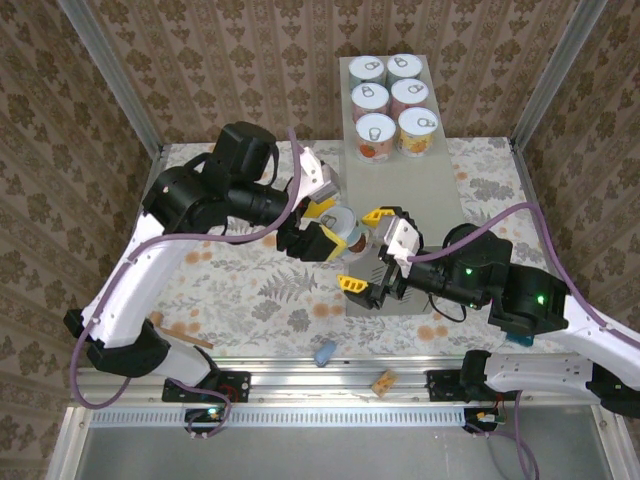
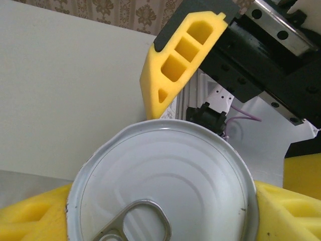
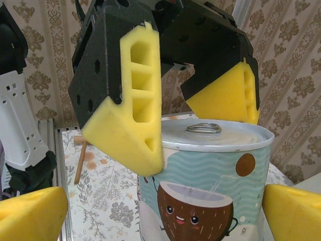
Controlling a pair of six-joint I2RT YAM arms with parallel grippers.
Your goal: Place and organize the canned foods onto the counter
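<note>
From above, the left gripper is closed on one can and holds it in the air, lid upward, its long axis about upright. The right gripper reaches in from 4 o'clock and stands wide, one finger at 2 o'clock of the can and the other at 6 o'clock, so the can lies between them. The counter rises at 1 o'clock from the can. On its top stand six cans, two rows of three, close together. I judge that plenty of bare top is left for one more.

In the left wrist view the lid lies at the lower middle, with this gripper's own fingers pressed on it at 8 and 4 o'clock. A finger of the right gripper hangs at 12 o'clock, near the rim.

In the right wrist view the can, with a coconut label, stands upright. The left gripper's fingers clamp its rim from 10 and 2 o'clock. The right gripper's own fingers wait at 8 and 4 o'clock: one just beside the wall, the other apart. I judge the right arm is the nearer one to take the can.
</note>
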